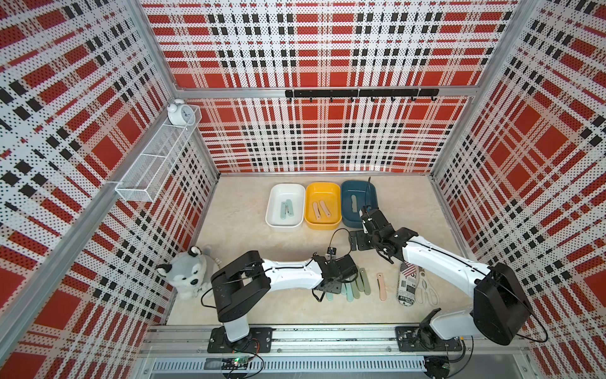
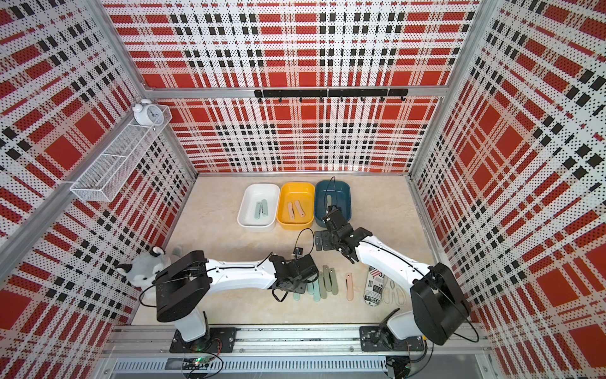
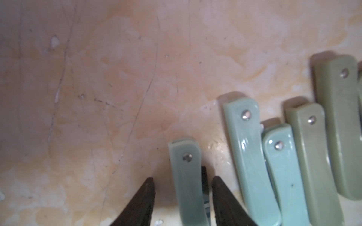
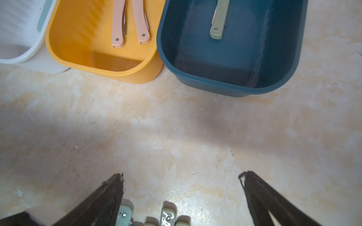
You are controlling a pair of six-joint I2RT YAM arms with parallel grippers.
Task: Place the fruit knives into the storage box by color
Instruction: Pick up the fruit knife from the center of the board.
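Note:
Several mint and sage fruit knives lie in a row on the table in front of my left arm, with one pink knife to their right. My left gripper is low over the row's left end, its open fingers either side of a mint knife with gaps showing. The storage boxes stand at the back: white with two mint knives, yellow with two pink knives, blue with one sage knife. My right gripper hangs wide open and empty before the blue box.
A newspaper-print cylinder and white-handled scissors lie under the right arm. A plush husky sits at the front left. A wire shelf with an alarm clock hangs on the left wall, and a hook rail on the back wall.

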